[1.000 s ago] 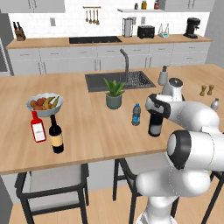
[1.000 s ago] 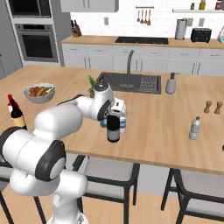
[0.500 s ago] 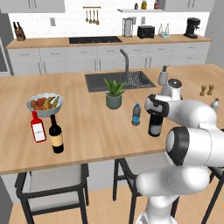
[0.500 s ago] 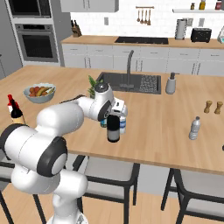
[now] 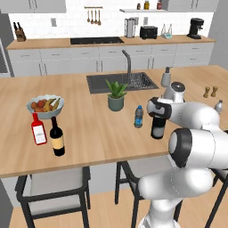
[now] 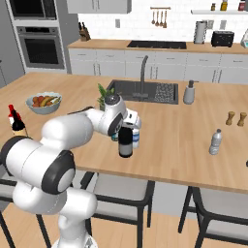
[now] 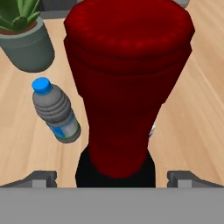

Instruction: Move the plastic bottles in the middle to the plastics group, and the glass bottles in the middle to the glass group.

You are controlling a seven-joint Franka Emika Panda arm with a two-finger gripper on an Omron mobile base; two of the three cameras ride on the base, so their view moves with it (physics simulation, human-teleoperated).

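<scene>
Change: arm shifted slightly since a second ago, our hand over wine bottle point(image 5: 157, 128) | jaws spread wide astride its red neck, not pinching | bottle upright mid-table, water bottle point(image 5: 139, 116) just beside | next: close, lift.

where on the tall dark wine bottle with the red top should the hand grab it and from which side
Grip the tall near-black wine bottle around its narrow red neck, coming down at a slant from above. It stands upright, and the open hand already straddles that neck, clear of the small clear blue-labelled water bottle beside it.
</scene>
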